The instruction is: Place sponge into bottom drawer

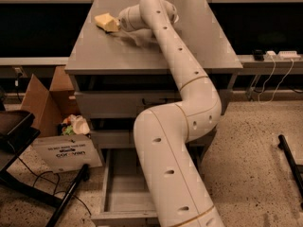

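End effector [116, 24] at the sponge [105, 21], far-left of the tabletop [142, 56]; can't tell if it grips. Bottom drawer [120, 193] already open, sponge not in. Carry and drop left.

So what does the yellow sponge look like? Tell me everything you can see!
The sponge is a pale yellow, soft-looking foam chunk with uneven edges, and its top face looks brightest. It is over the back left part of the grey cabinet top, far above the open bottom drawer. The gripper at the end of the white arm is right against its right side. Whether the sponge rests on the top or is lifted slightly cannot be told.
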`<state>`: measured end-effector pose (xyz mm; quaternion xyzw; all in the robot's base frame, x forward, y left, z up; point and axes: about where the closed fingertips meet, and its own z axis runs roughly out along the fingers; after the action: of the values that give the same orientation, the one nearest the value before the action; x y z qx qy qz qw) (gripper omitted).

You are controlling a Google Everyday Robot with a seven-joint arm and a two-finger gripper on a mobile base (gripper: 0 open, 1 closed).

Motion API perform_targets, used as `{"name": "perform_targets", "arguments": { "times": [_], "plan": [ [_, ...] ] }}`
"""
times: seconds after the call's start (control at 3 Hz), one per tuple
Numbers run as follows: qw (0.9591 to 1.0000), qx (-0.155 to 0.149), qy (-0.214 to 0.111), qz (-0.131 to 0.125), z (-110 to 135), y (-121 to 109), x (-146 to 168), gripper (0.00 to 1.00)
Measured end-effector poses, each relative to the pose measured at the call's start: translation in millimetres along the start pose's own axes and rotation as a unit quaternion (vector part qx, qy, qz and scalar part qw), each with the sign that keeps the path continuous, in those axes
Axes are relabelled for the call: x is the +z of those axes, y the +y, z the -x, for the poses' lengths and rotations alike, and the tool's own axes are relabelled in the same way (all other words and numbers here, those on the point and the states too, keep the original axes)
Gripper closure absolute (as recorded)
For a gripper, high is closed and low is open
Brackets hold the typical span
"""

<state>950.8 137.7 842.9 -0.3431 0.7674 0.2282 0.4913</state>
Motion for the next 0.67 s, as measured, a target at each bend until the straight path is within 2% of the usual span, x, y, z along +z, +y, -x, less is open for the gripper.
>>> {"name": "perform_targets", "arguments": {
  "times": [0.33, 0.67],
  "plan": [
    [1.0000, 0.000, 0.000, 0.000, 0.0, 0.0, 0.0, 0.96],
    [1.0000, 0.000, 0.000, 0.001, -0.2, 0.4, 0.2, 1.00]
  ]
}}
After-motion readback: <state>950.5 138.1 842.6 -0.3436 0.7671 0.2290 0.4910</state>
